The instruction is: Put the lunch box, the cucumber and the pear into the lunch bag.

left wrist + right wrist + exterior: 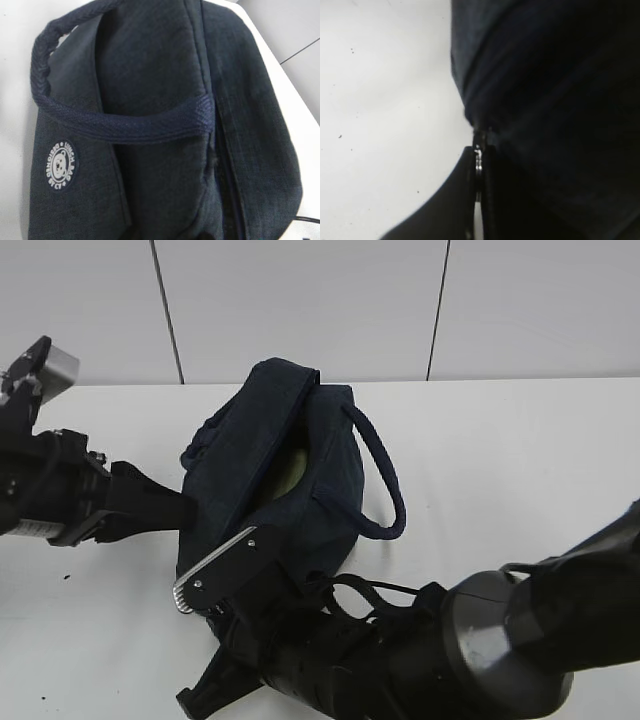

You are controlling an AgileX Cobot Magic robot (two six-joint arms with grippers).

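The dark navy lunch bag (300,455) lies on the white table (520,460), its top partly open with one loop handle (385,475) arching to the right. Something pale yellow-green (290,477) shows inside the opening; I cannot tell which item it is. The cucumber, the pear and the lunch box are otherwise hidden. My left gripper (186,507) is pinched on the bag's left end; its wrist view shows mostly bag fabric (150,75) and a handle strap (150,127). My right gripper (478,162) is shut on the fabric edge at the bag's near end.
The right arm's bulky black body (400,660) fills the lower front of the exterior view and hides the table there. A white wall (300,300) stands behind the table. A round white logo patch (61,165) sits on the bag's side.
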